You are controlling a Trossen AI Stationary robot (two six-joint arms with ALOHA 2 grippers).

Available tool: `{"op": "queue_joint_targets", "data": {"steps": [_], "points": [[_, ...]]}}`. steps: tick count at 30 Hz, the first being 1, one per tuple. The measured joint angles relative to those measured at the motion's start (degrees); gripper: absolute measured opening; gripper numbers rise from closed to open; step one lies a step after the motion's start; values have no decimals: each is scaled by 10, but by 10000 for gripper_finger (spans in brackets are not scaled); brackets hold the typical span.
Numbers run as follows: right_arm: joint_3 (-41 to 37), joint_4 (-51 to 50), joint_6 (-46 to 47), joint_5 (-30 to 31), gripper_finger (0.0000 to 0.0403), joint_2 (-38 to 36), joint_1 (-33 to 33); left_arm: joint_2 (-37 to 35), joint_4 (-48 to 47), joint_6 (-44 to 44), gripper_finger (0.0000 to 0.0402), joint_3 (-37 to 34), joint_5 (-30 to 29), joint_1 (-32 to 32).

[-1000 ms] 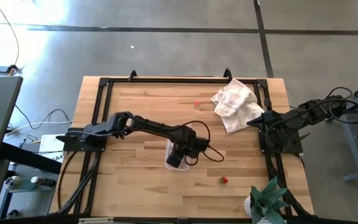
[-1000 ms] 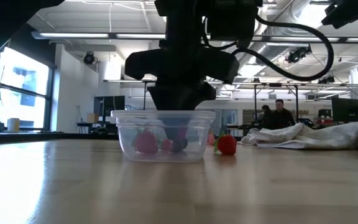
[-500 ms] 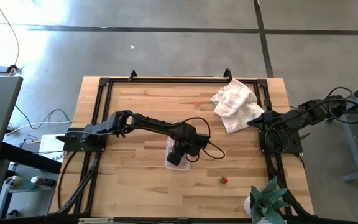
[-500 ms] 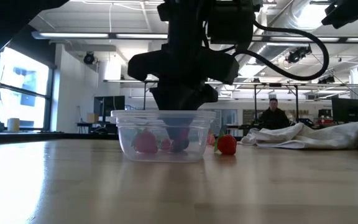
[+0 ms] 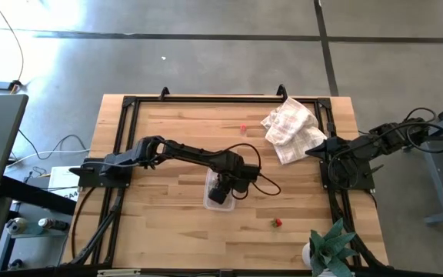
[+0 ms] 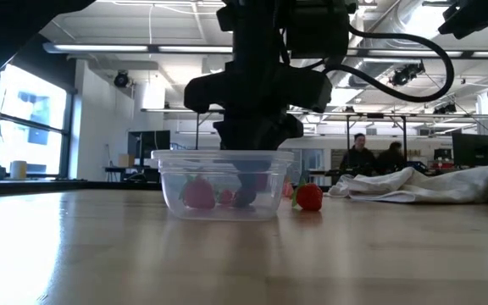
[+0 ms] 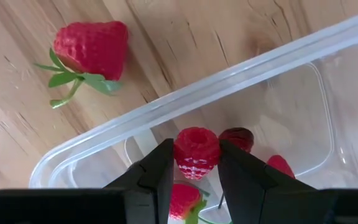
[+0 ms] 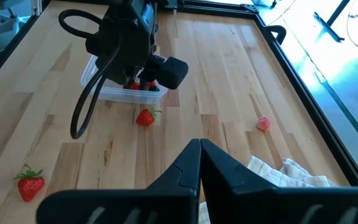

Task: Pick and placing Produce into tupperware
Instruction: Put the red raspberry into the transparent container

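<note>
The clear tupperware stands at the table's middle and also shows in the low view. My left gripper hangs over it, shut on a red raspberry. Inside lie a dark berry and two strawberries. One strawberry with a green top lies on the wood just outside the rim, to the right of the container in the low view. Another strawberry lies near the front right, and a small red piece lies toward the far edge. My right gripper is shut and empty at the table's right edge. My left gripper pinches the raspberry's two opposite sides between its two fingers, pointing down from above. The raspberry sits between the fingertips over the inside of the container; whether it touches the container's floor, I cannot tell.
A white checked cloth lies crumpled at the far right corner. A green plant stands at the near right corner. A black frame runs round the table. People show in the room beyond.
My left gripper has shifted a little toward the table's right and far edge while staying over the tupperware. The produce on the table has kept its place.
</note>
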Motion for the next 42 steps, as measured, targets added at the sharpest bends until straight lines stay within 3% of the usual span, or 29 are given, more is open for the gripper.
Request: {"op": "queue_joint_targets", "data": {"steps": [34,42], "points": [[0,0,0,0,0,0,0,0,28,-2,107,0,2,2],[0,0,0,0,0,0,0,0,70,70,107,0,0,1]]}}
